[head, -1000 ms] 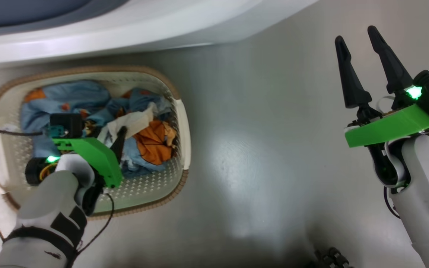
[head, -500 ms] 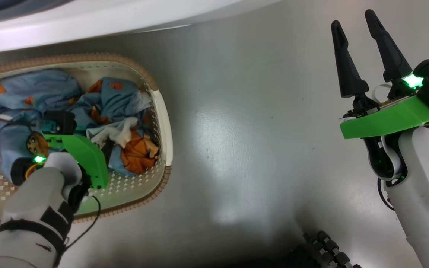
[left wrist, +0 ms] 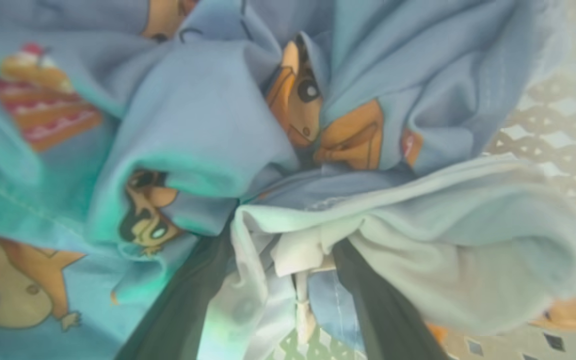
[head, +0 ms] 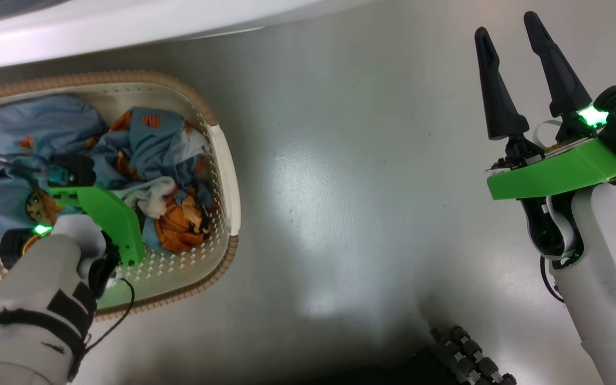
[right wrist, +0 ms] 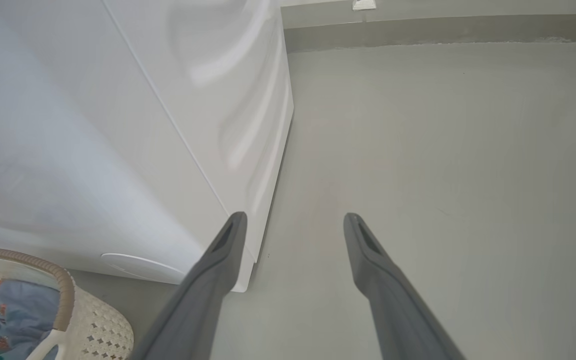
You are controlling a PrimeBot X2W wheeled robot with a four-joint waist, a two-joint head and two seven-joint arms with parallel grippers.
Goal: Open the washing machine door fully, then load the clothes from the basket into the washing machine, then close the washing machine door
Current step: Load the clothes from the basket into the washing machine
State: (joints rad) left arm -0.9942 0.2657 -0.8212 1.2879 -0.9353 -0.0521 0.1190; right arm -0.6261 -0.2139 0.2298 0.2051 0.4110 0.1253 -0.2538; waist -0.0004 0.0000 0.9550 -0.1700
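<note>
Grey, shiny floor [head: 340, 187] lies under everything, and on it, just before the white washer [head: 126, 21], stands the basket [head: 230, 176] with the clothes [head: 147, 133] heaped inside. Left gripper [left wrist: 288, 240] is pushed down into this heap with jaws wide; a white fold and some blue cloth lie between its two dark fingers [left wrist: 183, 305], but nothing is pinched. I think the risk is here. The garments are tangled, so closing now may catch only a thin edge that slips out on the lift. It may also catch several pieces at once and drag or tip the light basket. A finger could also reach the perforated bottom and hook there. Right gripper [head: 507, 27] hangs well apart over bare floor, jaws wide and empty, so it cannot steady the basket. Left wrist view tells which fold sits between the fingers, while from the head the green mount [head: 110, 214] covers them. Head view gives in return the whole heap and both arms. Right wrist view adds the washer's side and corner, with the basket rim near it.
</note>
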